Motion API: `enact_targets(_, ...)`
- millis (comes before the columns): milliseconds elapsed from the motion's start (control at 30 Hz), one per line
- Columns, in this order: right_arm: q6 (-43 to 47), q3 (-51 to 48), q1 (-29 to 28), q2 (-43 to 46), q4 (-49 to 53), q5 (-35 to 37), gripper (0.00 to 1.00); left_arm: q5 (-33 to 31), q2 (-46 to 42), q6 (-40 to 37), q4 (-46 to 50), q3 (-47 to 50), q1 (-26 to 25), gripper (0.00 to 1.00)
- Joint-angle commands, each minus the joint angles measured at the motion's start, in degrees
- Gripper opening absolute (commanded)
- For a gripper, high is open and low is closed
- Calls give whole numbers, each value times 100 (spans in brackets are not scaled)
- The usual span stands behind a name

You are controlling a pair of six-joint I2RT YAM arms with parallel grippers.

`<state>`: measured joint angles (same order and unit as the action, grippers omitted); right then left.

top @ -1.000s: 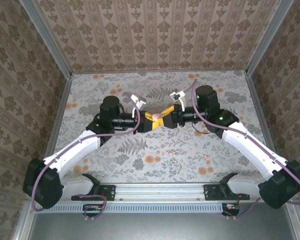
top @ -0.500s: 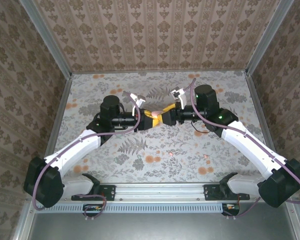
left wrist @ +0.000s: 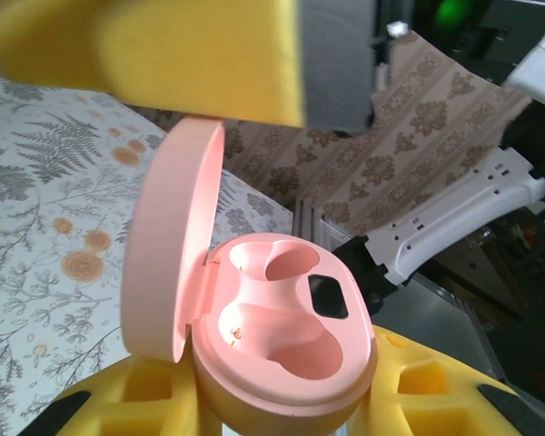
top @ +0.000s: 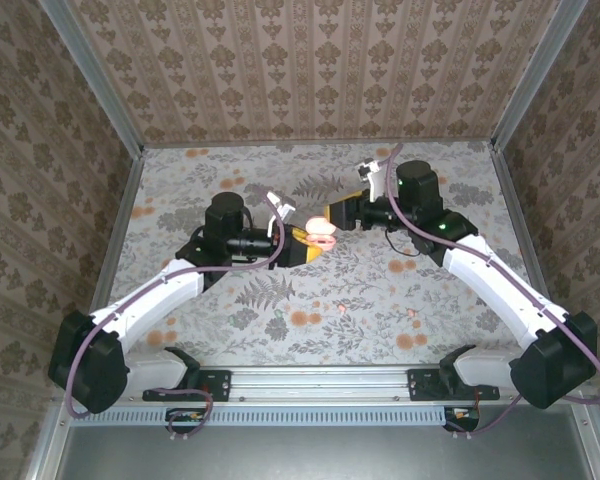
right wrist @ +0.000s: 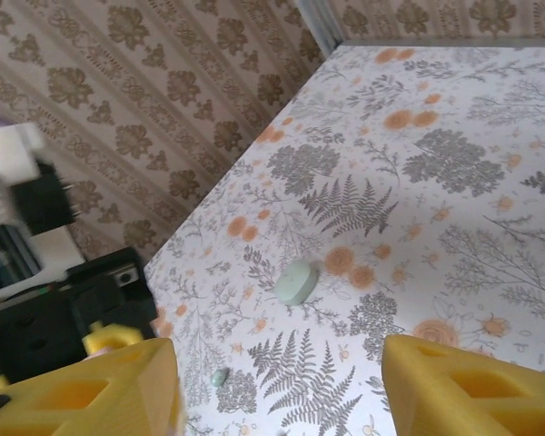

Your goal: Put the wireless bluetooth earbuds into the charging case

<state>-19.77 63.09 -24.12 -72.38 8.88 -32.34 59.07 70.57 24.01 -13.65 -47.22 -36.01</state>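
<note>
The pink charging case [left wrist: 286, 327] stands open, its lid [left wrist: 168, 263] tipped up to the left and both wells empty. My left gripper [left wrist: 282, 404] is shut on the case's base between its yellow pads [left wrist: 132, 409]. In the top view the case [top: 321, 236] sits at mid-table in the left gripper [top: 313, 244]. My right gripper [top: 339, 213] hovers just behind the case, open, with nothing between its pads [right wrist: 472, 386]. Two tiny pale pink earbuds lie on the table nearer the front, one [top: 342, 309] at the centre and the other [top: 413, 312] to its right.
In the right wrist view a pale green oval case [right wrist: 297, 282] and a tiny green earbud [right wrist: 219, 376] lie on the floral table. The right gripper's yellow pad [left wrist: 191, 50] hangs above the pink lid. Patterned walls close in three sides.
The right gripper, which met the left at the case, has pulled back from it. The case lid now stands open. The left arm stayed nearly still.
</note>
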Motion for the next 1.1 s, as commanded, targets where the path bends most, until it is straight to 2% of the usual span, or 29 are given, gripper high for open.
enact_targets(0,-157,-99,47,112,-50,51,64,228,-104,-311,-117,-77,4,0)
enact_targets(333,-488,-482,40,987,750,218,67,-462,-117,-417,-146,209,282,0)
enact_targets(567,-1164,-964,38,1371,1852,1238,65,-1078,-260,-532,-115,681,484,0)
enact_targets(800,-1589,-1932,-59,1226,1873,1300,56,-1196,-341,-585,-129,990,572,0)
enact_targets(1067,-899,-2151,-423,407,1945,1427,46,-1213,-451,-607,-94,1230,630,0)
